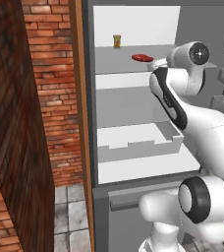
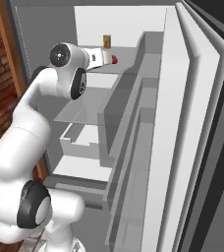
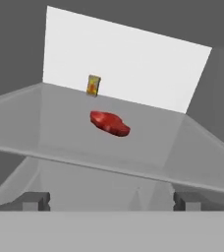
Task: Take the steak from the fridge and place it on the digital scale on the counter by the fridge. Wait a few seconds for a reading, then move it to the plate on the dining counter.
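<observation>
The steak (image 3: 109, 123), a flat red slab, lies on the upper grey shelf of the open fridge (image 1: 88, 98). In the left base view the steak (image 1: 142, 57) sits just left of my white hand, and in the right base view a sliver of the steak (image 2: 115, 59) shows past the hand's end. My gripper (image 3: 111, 201) is open. Its two dark fingertips (image 3: 35, 201) stand wide apart, short of the shelf's front edge and a little above it, with nothing between them. The steak is ahead of the gripper, untouched.
A small yellow-orange jar (image 3: 94, 85) stands behind the steak against the white back wall. A grey drawer bin (image 1: 138, 142) sits on a lower shelf. The open fridge door (image 2: 182, 123) with its racks is on the right, and a brick wall (image 1: 55, 98) is on the left.
</observation>
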Tool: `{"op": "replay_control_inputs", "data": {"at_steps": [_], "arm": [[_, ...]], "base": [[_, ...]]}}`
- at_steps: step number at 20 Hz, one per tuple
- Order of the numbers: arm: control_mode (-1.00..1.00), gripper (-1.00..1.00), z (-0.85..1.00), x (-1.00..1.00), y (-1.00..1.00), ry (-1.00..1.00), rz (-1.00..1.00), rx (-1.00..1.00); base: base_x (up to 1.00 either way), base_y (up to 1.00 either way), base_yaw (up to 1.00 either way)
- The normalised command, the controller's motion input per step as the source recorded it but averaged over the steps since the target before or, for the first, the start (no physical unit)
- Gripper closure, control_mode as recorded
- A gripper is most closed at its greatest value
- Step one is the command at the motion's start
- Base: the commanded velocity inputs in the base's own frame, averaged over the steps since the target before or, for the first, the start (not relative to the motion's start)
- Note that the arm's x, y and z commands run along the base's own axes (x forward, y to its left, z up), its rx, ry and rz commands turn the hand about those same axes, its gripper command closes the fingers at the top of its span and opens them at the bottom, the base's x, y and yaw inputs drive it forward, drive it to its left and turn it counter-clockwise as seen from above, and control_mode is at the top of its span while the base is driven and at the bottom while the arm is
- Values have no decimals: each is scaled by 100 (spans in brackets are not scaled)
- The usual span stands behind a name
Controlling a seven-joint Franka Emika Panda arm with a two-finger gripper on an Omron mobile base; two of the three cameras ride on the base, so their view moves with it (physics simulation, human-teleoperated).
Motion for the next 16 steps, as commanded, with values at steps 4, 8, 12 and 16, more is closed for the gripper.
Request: {"op": "replay_control_inputs", "data": {"at_steps": [4, 8, 12, 16], "arm": [[-100, -100, 0, 58, -16, 12, 0, 6], [-100, -100, 0, 51, -9, 10, 0, 6], [-100, -100, 0, 42, -2, 4, 0, 3], [-100, -100, 0, 36, 0, 2, 0, 1]], "base": [[0, 0, 0], [0, 0, 0], [0, 0, 0], [0, 0, 0]]}}
